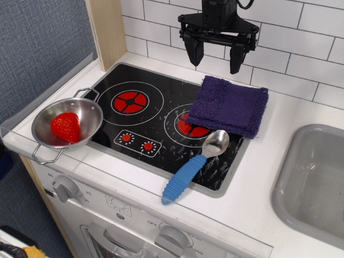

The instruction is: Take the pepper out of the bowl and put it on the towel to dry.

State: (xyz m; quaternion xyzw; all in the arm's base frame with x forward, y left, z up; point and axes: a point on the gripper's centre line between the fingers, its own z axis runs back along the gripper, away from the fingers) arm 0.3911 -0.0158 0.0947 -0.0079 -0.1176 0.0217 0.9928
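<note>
- We see the claw high at the back, in front of the white tiled wall; its two dark fingers point down, spread wide apart, and nothing is between them.
- The claw hangs above the far edge of the towel and does not touch it.
- The pepper is bright red and lies inside the bowl, toward the left side of it.
- The bowl is shiny steel with thin wire handles; it stands at the left, partly on the edge of the black toy stove and partly on the white counter.
- The towel is dark purple and folded; it lies on the right rear part of the stove and covers a part of the right red burner.
- Just in front of the towel we see a spoon with a blue ribbed handle and a metal head, lying diagonally on the stove.
- A grey sink is at the right, well apart from the bowl.
</note>
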